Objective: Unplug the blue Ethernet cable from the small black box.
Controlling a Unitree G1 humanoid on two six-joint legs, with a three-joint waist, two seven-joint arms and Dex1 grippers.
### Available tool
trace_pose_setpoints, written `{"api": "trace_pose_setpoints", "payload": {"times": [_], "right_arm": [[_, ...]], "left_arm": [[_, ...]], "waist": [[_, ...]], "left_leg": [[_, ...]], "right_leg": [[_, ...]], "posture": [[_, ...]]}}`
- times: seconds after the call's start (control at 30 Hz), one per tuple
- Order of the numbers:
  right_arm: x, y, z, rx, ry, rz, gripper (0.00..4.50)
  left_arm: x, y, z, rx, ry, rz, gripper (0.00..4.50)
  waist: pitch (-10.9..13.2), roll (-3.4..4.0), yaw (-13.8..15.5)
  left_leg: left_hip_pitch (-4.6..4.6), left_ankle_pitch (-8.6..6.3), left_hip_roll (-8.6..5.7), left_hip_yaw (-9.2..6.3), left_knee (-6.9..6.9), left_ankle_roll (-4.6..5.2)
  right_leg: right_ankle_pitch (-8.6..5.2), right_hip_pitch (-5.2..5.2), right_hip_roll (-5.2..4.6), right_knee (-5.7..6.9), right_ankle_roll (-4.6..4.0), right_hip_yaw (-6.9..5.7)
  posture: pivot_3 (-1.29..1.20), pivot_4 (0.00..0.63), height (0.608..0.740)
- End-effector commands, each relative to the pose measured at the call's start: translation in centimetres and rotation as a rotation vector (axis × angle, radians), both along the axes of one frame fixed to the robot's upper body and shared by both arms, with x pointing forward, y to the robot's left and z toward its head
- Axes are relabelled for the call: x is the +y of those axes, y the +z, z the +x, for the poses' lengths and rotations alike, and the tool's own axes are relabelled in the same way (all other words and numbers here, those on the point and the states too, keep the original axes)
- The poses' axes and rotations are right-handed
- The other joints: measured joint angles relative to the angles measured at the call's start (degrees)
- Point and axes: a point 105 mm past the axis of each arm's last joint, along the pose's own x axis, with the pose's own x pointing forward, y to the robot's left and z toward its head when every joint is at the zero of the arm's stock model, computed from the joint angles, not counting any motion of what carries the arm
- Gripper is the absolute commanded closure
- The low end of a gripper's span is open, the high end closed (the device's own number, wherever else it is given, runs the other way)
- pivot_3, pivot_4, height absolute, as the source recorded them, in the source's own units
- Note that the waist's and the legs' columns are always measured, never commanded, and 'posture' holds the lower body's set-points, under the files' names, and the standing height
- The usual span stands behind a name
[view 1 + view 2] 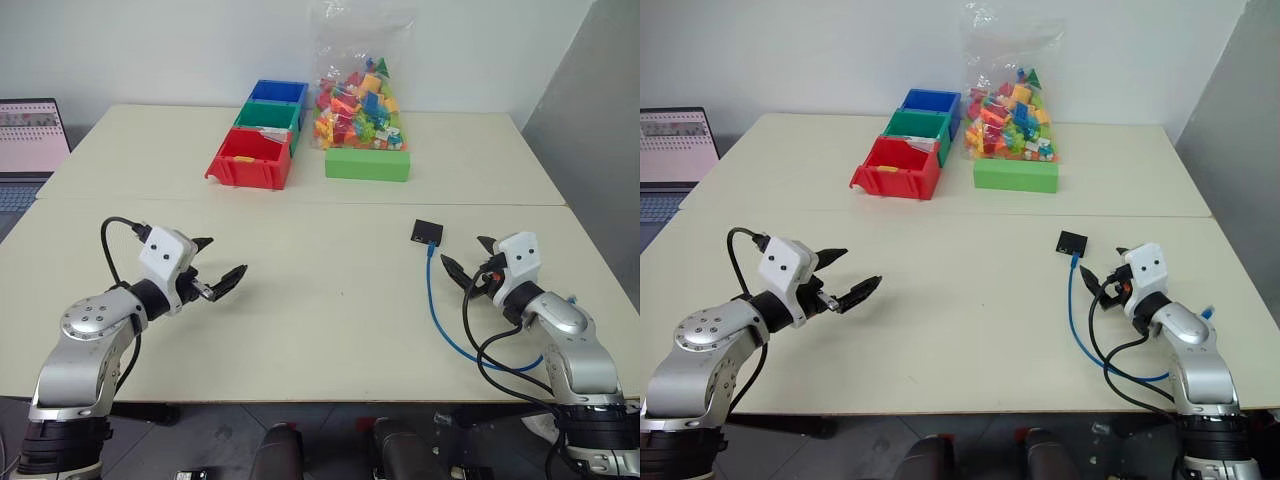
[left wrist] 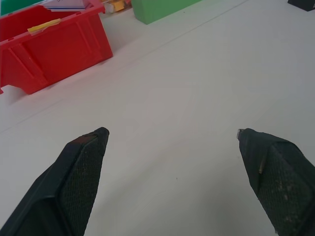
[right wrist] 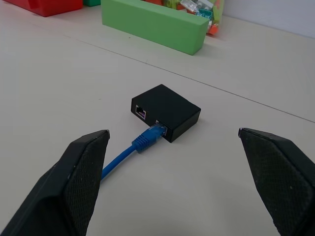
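Nearest the viewer, two robot arms are seen over a pale worktop (image 1: 330, 300). The left gripper (image 1: 217, 263) is held above the bare surface on the left, its fingers (image 2: 78, 172) spread wide with nothing between them. The right gripper (image 1: 468, 258) is held on the right, its fingers (image 3: 81, 167) likewise spread wide and holding nothing, pointed toward the small black box (image 3: 166, 112) just beyond them. The blue Ethernet cable (image 1: 437, 310) is laid in a curve along the worktop beside the right arm, and its plug is seated in a port on the near side of the box; a second port beside it is left free. Farther back, a red bin (image 1: 249, 159), a green bin (image 1: 268, 116) and a blue bin (image 1: 278, 92) are lined up, with a flat green block (image 1: 367, 164) and a clear bag of coloured bricks (image 1: 360, 95) to their right. A laptop (image 1: 28, 140) is seen at the far left edge
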Motion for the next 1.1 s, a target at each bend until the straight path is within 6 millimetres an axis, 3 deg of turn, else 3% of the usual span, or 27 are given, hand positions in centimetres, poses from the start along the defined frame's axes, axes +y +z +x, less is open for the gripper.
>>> {"api": "trace_pose_setpoints", "payload": {"times": [0.03, 0.4, 0.63, 0.9, 1.1], "right_arm": [[-0.6, 1.5, 0.0, -0.055, -0.010, -0.011, 0.05], [-0.3, 1.6, 0.1, -0.049, -0.020, 0.006, 0.05], [1.3, 0.3, 0.7, 0.043, -0.101, 0.105, 0.05], [4.1, -1.7, 1.8, 0.102, -0.239, 0.122, 0.05], [5.4, -2.2, 3.1, 0.141, -0.373, 0.171, 0.05]], "left_arm": [[-0.4, 1.4, -0.2, -0.042, -0.018, 0.001, 0.03], [-0.8, 1.4, -0.3, -0.043, -0.031, 0.021, 0.03], [-4.3, 2.5, -1.8, -0.064, -0.262, -0.017, 0.03], [-8.2, 2.6, -3.7, 0.015, -0.517, 0.010, 0.03], [-8.6, 2.6, -3.3, 0.013, -0.539, 0.019, 0.03]], "waist": [[0.0, 0.00, 0.0], [0.0, 0.00, 0.0], [0.0, 0.00, 0.0], [0.0, 0.01, 0.0], [0.0, 0.02, -0.3]], "left_leg": [[0.00, 0.00, 0.00, 0.00, 0.00, 0.00], [0.00, 0.00, 0.00, 0.00, 0.00, 0.00], [0.00, 0.00, 0.01, -0.01, 0.00, 0.00], [-0.02, 0.00, 0.00, -0.04, 0.00, 0.00], [-0.02, 0.00, 0.00, -0.03, -0.01, 0.00]], "right_leg": [[0.00, 0.00, 0.00, 0.00, 0.00, 0.00], [0.00, 0.00, 0.00, 0.00, 0.00, 0.01], [0.01, 0.00, 0.00, 0.01, -0.01, 0.01], [-0.02, -0.01, 0.00, 0.00, 0.02, 0.02], [0.02, -0.03, 0.01, 0.02, -0.05, 0.01]], "posture": [[0.00, 0.150, 0.740], [0.00, 0.150, 0.740], [0.00, 0.150, 0.740], [0.00, 0.150, 0.740], [0.00, 0.150, 0.740]]}}
